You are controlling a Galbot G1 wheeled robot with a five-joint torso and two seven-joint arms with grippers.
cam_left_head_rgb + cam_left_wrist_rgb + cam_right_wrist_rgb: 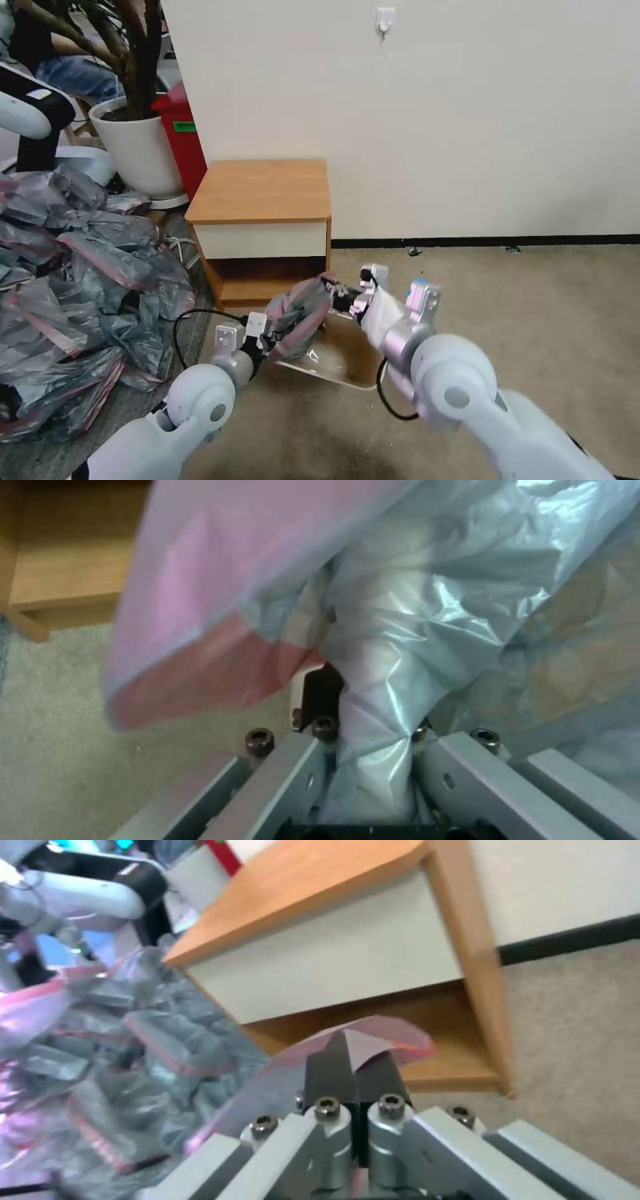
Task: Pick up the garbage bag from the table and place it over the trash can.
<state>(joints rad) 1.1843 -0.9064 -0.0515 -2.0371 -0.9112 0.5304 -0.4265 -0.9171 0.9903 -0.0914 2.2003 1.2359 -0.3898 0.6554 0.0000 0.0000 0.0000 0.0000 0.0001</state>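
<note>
The garbage bag (298,319), grey with a pink-red rim, hangs stretched between both grippers just above the cream trash can (347,357) on the carpet. My left gripper (265,341) is shut on a bunched grey fold of the garbage bag (373,645). My right gripper (335,293) holds the far end; its black fingers (333,1072) are pressed together on the pink rim of the garbage bag (393,1040). The wooden table (260,192) with its white drawer stands right behind, its top bare. The bag covers the can's left part.
A big heap of similar bags (73,280) fills the floor at the left. Behind it stand a white plant pot (137,150) and a red box (180,133). Open carpet (533,320) lies to the right, with the wall close behind.
</note>
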